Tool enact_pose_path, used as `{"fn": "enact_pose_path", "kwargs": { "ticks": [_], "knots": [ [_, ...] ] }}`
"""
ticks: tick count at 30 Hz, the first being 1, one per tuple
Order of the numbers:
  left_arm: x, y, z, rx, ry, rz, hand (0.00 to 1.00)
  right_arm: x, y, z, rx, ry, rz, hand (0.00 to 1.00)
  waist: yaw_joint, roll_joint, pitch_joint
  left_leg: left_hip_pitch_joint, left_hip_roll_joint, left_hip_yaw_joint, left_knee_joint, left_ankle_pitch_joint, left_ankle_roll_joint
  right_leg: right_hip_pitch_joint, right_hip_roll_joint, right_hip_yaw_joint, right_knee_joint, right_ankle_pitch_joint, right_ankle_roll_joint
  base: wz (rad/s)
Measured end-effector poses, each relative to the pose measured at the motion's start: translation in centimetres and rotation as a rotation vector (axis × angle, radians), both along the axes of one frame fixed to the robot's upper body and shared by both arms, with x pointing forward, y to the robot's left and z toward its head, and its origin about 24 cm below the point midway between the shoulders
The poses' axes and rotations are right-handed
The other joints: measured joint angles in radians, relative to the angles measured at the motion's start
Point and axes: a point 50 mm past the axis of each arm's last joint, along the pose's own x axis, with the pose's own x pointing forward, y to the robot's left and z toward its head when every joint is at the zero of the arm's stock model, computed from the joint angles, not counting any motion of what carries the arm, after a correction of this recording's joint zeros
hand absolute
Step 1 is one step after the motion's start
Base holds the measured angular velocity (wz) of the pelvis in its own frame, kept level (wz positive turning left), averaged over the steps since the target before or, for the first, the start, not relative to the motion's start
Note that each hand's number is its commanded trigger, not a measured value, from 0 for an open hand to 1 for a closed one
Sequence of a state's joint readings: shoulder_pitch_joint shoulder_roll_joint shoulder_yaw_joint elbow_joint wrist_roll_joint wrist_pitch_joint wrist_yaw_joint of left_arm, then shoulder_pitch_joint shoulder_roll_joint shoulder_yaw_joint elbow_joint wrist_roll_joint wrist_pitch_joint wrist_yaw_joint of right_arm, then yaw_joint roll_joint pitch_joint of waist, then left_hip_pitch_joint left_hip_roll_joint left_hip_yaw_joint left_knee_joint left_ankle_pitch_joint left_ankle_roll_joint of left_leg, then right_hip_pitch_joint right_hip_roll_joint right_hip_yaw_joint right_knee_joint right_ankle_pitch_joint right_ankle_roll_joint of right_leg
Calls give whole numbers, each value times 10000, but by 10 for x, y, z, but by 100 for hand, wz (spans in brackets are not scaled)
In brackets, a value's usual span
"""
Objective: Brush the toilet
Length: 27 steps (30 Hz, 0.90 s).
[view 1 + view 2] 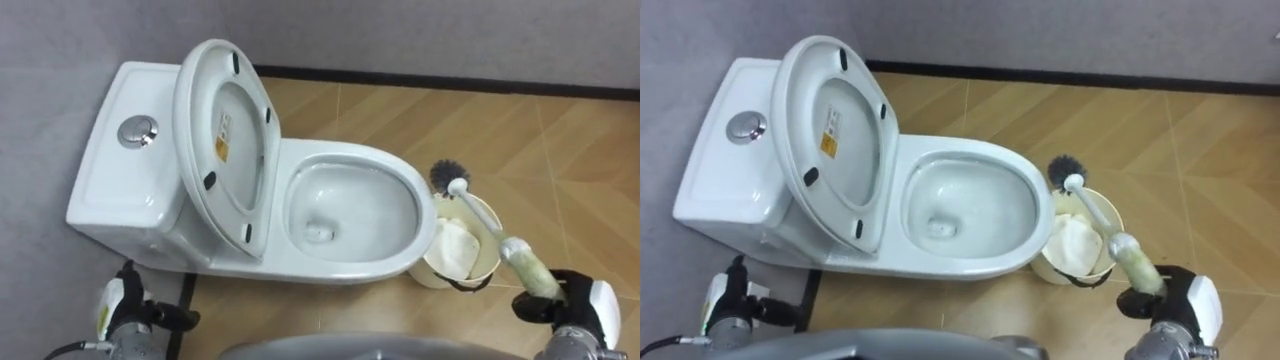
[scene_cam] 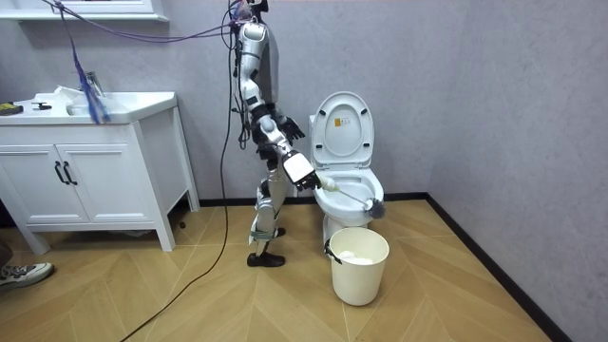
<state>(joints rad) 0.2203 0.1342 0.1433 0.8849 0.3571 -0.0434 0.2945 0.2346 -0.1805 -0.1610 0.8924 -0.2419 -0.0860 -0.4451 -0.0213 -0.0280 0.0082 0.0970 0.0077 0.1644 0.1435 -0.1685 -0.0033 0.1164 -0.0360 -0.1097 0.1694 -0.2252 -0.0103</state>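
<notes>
- Lower right, our right hand [image 1: 565, 305] grips the pale handle of the white toilet brush with dark bristles [image 1: 483, 214], fingers curled round it.
- Lower left, our left hand [image 1: 125, 308]; we cannot tell how its fingers lie.
- The brush slants over the cream plastic bucket [image 1: 436, 272], its head outside and just beside the white ceramic toilet bowl [image 1: 350, 160].
- The oval white seat [image 1: 225, 130] stands raised against the white cistern [image 1: 110, 180] with its round chrome flush button [image 1: 138, 131].

Wood-patterned floor [image 1: 580, 140] with a white toilet [image 1: 340, 265] and, just beside its bowl, a cream bucket [image 1: 432, 272]
</notes>
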Motion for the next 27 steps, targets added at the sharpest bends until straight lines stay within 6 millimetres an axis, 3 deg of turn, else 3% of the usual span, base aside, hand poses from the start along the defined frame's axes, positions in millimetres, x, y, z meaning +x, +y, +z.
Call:
{"fn": "enact_pose_path", "kwargs": {
  "ticks": [5,9,14,27],
  "knots": [
    [-16,0,-5,-9,616,68,0,-3,4,-3,208,21,-281,0,-7,6,-23,5,2,-4,1,1,0,13,13,6,-2,4,-2,0],
    [-31,6,-8,88,1184,221,0,-3,4,-5,311,40,-566,0,3,-57,-135,49,2,-2,3,1,-1,87,19,7,-5,8,-8,0],
    [-44,8,-10,121,1595,373,0,-3,4,-5,302,13,-623,0,11,-95,-115,208,0,-4,1,0,-1,256,14,12,-46,7,-8,0],
    [-42,8,-10,146,1580,373,0,-15,6,-10,689,192,-1478,0,-15,33,-65,171,20,-23,-2,-79,-1,260,36,-34,-172,20,4,1]
  ]
}}
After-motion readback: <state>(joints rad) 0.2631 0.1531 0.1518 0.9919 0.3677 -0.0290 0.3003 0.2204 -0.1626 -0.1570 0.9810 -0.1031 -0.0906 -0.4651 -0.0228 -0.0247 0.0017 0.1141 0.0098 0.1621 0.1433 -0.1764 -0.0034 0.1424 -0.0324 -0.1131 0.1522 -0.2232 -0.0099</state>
